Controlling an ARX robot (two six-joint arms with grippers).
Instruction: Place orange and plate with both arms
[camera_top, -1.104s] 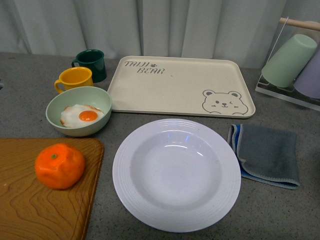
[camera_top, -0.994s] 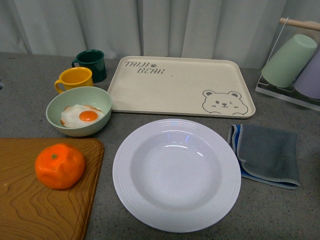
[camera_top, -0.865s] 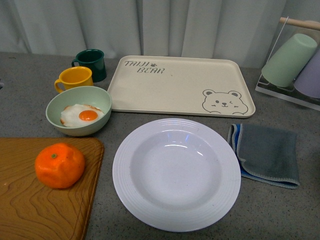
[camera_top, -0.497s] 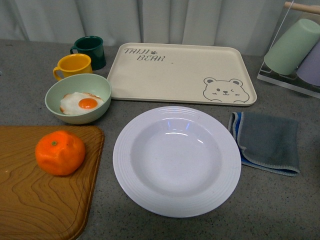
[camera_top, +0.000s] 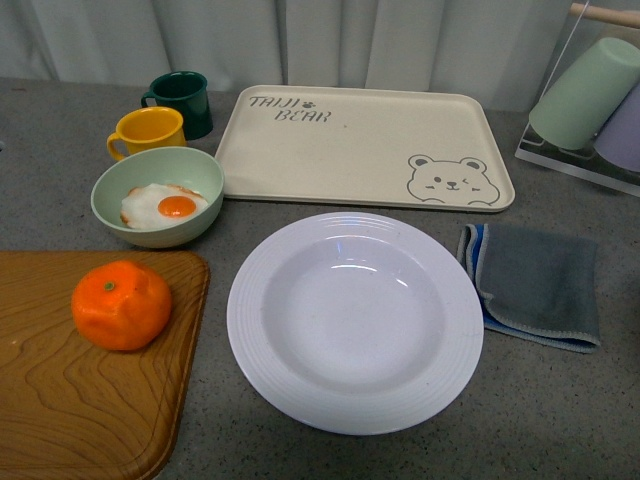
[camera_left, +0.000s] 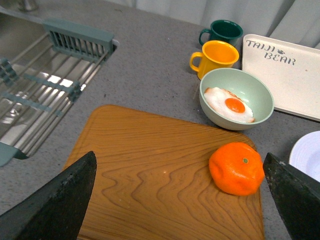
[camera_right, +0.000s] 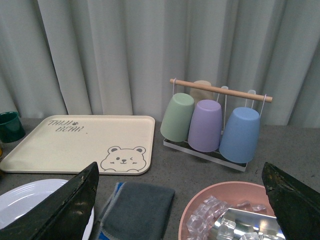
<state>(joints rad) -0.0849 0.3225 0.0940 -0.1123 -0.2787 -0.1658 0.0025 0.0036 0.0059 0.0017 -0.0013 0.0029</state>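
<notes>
And we have movement, both of the left gripper and of the front view itself. It has tipped down since a second ago, so the tray (camera_top: 360, 150) and the two mugs ride higher in the picture. Nothing on the desk has shifted against the plate (camera_top: 355, 322).

The plate lies flat and bare on the desk (camera_top: 560, 420), nearest to us in the middle. The orange (camera_top: 121, 304) sits left of the plate, clearly apart from it, on the wooden board (camera_top: 70, 400), green stem dot turned up. Beyond the orange, on the far left side of the plate, we see the pale green bowl (camera_top: 205, 178) with the fried egg (camera_top: 163, 206) inside. The yellow mug (camera_top: 150, 133) and the dark green mug (camera_top: 182, 98) stand farther off again. Behind the plate lies the bear-print tray, close but not touching. Just right of the plate lies the folded grey cloth (camera_top: 535, 285), and to the far right of it the cup rack (camera_top: 585, 95).

Neither arm shows in the front view, so we go to the wrists. The left gripper (camera_left: 179, 156) is released, jaws spread wide, hovering over the board on the orange's side of the plate and holding nothing. The right gripper (camera_right: 180, 165) is released too, jaws wide apart with nothing between them. It is off to the right of the plate, with a pink bowl (camera_right: 200, 202) of ice close by.
</notes>
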